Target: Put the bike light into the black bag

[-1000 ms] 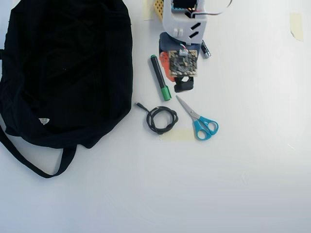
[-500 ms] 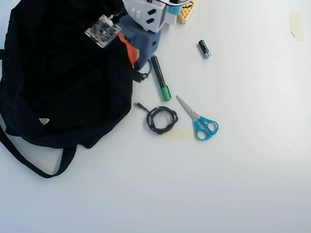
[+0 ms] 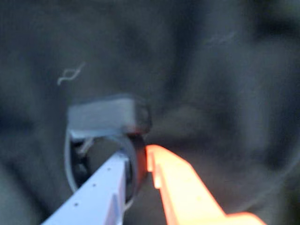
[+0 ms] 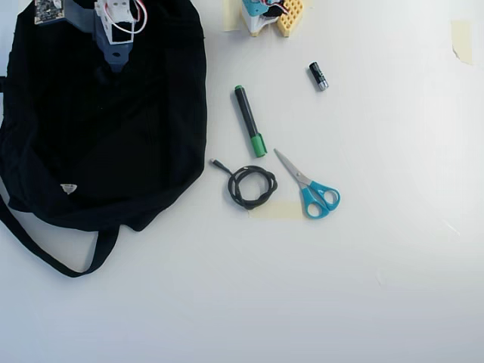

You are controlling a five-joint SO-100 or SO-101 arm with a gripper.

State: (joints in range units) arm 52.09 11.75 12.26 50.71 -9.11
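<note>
In the wrist view the gripper (image 3: 140,157) pinches the bike light (image 3: 105,119) by its rubber strap loop: the blue finger and the orange finger (image 3: 183,187) close on the loop, and the blocky body of the light sits just past their tips. Blurred dark fabric of the black bag (image 3: 211,70) fills everything behind it. Whether the light touches the fabric cannot be told.

In the overhead view the arm (image 4: 113,30) hangs over the top part of the black bag (image 4: 106,128), near the desk's top left corner; the light itself cannot be made out there. The bag's strap trails toward the left edge. On the bare desk to the right lie a green marker (image 4: 249,121), a coiled black cable (image 4: 251,186), blue-handled scissors (image 4: 310,185) and a small black-and-silver cylinder (image 4: 318,76) nearer the top edge.
</note>
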